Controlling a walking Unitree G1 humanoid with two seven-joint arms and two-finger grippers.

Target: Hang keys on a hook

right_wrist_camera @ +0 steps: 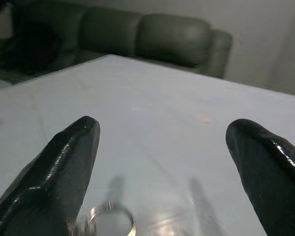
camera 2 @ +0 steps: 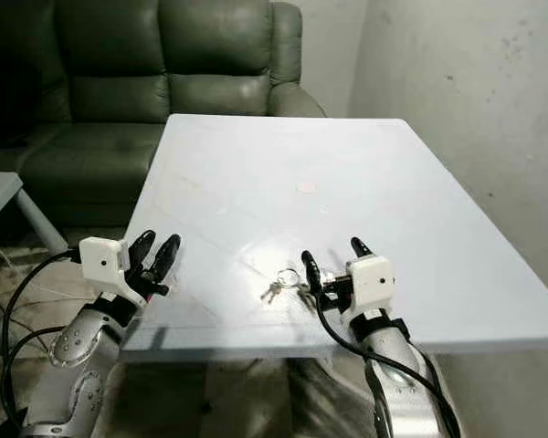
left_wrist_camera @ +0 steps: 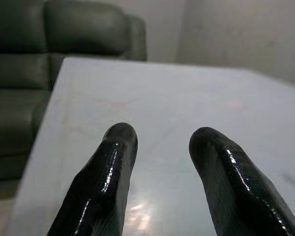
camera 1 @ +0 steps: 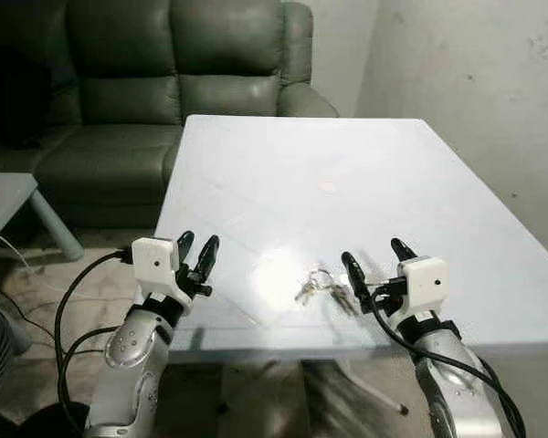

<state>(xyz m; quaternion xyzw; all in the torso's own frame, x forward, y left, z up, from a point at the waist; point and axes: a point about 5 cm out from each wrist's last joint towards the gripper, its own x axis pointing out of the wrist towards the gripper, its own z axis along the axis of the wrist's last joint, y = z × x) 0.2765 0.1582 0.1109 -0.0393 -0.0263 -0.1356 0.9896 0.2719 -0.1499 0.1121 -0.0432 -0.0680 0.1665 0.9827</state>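
We see a white counter ahead, its near edge running across the lower part of the head views. The keys lie flat on the counter close to that near edge, a little right of centre. They form a small bunch on a ring, with the ring toward 12 o'clock and the blades fanning toward 6 o'clock.

The right gripper hovers over the near edge of the counter, at 3 o'clock of the keys. Its jaws are spread wide. The left finger stands just beside the bunch; it does not touch the keys. The other finger is well apart from them, further toward 3 o'clock. In the right wrist view the ring shows low between the two fingers, nearer the left one.

The left gripper is at the counter's left near corner, at 9 o'clock of the keys and well apart from them. Its jaws are spread by a narrow gap and hold nothing. Both fingers point toward 12 o'clock.

A dark green sofa stands beyond the far left corner of the counter, at 11 o'clock. A grey wall runs along the right side. A second, lower table shows at 9 o'clock.
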